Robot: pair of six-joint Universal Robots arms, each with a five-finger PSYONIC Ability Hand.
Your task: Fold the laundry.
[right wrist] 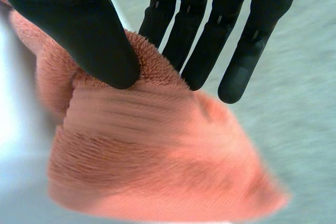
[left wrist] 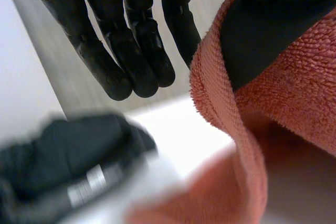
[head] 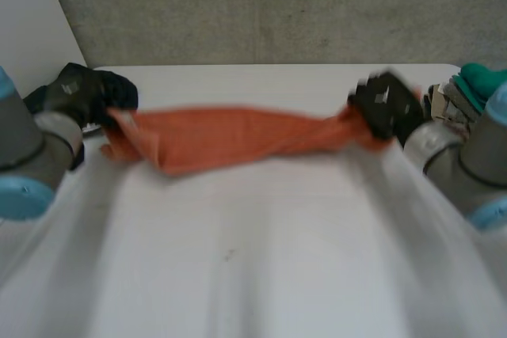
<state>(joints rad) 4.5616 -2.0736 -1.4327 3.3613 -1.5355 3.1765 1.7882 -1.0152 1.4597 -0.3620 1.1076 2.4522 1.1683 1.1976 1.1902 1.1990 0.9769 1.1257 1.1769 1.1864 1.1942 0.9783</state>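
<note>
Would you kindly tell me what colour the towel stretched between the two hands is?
The towel is plain orange, clearest in the right wrist view.

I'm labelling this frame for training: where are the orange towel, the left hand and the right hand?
orange towel (head: 238,138): head view, middle of the stretched cloth.
left hand (head: 83,94): head view, back of the hand, at one towel end.
right hand (head: 386,102): head view, back of the hand, at the other end.

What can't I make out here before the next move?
- Head view: corners of the orange towel, bunched and blurred at the left hand and right hand.
- Head view: laundry pile, cut off by the edge and right arm.
- Left wrist view: dark labelled item, too blurred to identify.
</note>
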